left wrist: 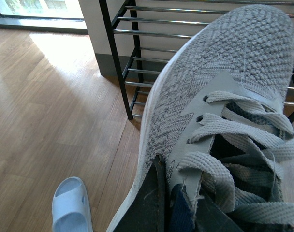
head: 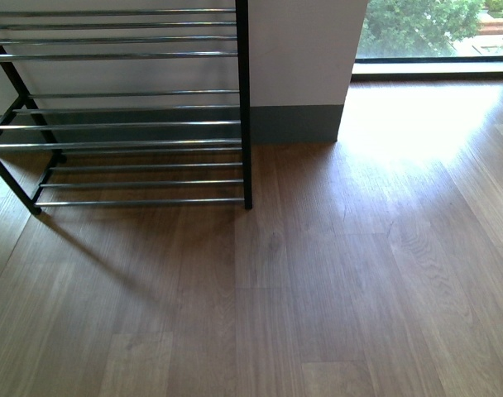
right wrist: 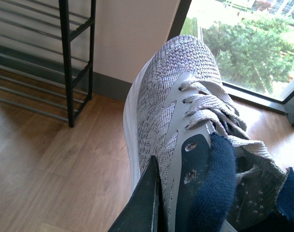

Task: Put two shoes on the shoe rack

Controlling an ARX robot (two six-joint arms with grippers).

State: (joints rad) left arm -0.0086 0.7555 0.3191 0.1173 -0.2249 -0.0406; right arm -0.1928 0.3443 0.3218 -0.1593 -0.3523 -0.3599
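**Both shoes gripped, rack ahead of the toes**

Surroundings, front view: the shoe rack stands against the wall, with tiers of chrome rods and a black post at its end. The wood floor runs from the foot of the rack toward the camera. A window sits past the wall's corner, with a patch of sun on the boards under it. Neither arm shows in this view.

Left wrist view: a white slipper lies on the floor below the left gripper, off to the sole side of its shoe. It touches neither the shoe nor the rack.

Left gripper: clamped on shoe A. One dark finger is outside the sidewall by the eyelets and the other is inside the opening by the navy lining. The shoe extends straight away from the gripper, with its toe toward the rack's rods. I cannot tell whether the toe is over the rods or short of them.

Right gripper: clamped on shoe B in the same way, at the collar. The toe points away from the gripper toward the wall's corner and the window frame. The rack is off to the sole side, well apart from the toe.

Edges and room: the black end post is the part of the rack nearest shoe B. Open floor lies between shoe B and that post.
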